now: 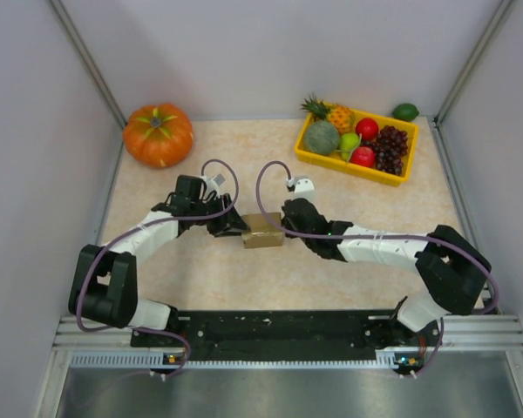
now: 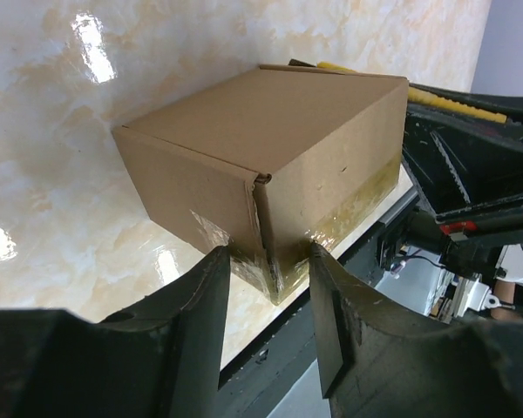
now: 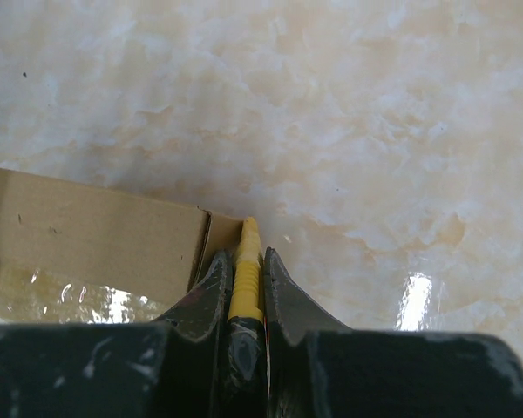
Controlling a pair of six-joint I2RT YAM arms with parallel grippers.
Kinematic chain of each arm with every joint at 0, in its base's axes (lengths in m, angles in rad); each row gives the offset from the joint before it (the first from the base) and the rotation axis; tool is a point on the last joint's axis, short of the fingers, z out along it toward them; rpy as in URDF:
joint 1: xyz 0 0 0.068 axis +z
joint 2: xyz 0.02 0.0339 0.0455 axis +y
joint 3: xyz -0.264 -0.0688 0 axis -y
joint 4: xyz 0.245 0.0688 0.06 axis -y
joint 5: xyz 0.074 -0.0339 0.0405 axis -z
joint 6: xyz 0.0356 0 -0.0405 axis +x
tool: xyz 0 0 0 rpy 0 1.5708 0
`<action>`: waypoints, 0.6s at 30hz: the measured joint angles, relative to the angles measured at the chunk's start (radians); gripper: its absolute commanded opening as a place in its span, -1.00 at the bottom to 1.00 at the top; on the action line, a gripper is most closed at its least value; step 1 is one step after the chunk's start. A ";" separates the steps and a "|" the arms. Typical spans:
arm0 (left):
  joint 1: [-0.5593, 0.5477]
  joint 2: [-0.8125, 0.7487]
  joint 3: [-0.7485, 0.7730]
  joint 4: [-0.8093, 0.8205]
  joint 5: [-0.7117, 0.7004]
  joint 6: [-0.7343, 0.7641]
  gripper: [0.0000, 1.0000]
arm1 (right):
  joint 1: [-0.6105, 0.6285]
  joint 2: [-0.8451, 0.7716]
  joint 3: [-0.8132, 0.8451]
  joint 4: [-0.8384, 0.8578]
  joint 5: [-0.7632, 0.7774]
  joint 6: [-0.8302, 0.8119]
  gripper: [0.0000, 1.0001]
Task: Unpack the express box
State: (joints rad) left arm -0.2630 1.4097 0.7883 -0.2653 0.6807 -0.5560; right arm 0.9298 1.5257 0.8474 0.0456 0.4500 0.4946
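The express box [image 1: 263, 231] sits closed at the centre of the table [image 1: 244, 279] in the top view, both ends hidden by the arms. The left gripper [image 2: 268, 257] stands partly spread astride the box's taped near corner; contact is unclear. The right gripper [image 3: 244, 256] is clamped on a slim yellow tool [image 3: 248, 235] at the box's edge, most of the tool hidden between the fingers.

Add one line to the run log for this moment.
express box: closed, taped | left gripper: open, straddling a box corner | right gripper: shut on yellow tool, tip beside box edge
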 measured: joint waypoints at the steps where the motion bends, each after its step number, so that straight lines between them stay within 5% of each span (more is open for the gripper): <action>1: 0.000 0.000 -0.003 0.003 0.004 -0.003 -0.11 | -0.006 0.001 0.000 0.008 -0.004 -0.002 -1.00; 10: -0.007 -0.033 0.024 -0.076 -0.082 0.049 0.18 | -0.032 -0.013 0.034 -0.016 -0.010 -0.012 -1.00; 18: -0.008 -0.071 0.193 -0.164 -0.196 0.142 0.36 | -0.032 -0.240 0.036 -0.155 0.015 0.020 -1.00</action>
State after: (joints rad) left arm -0.2710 1.3392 0.9813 -0.4297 0.4850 -0.4137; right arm 0.8982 1.2858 0.8833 -0.1097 0.4648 0.5148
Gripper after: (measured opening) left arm 0.649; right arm 0.085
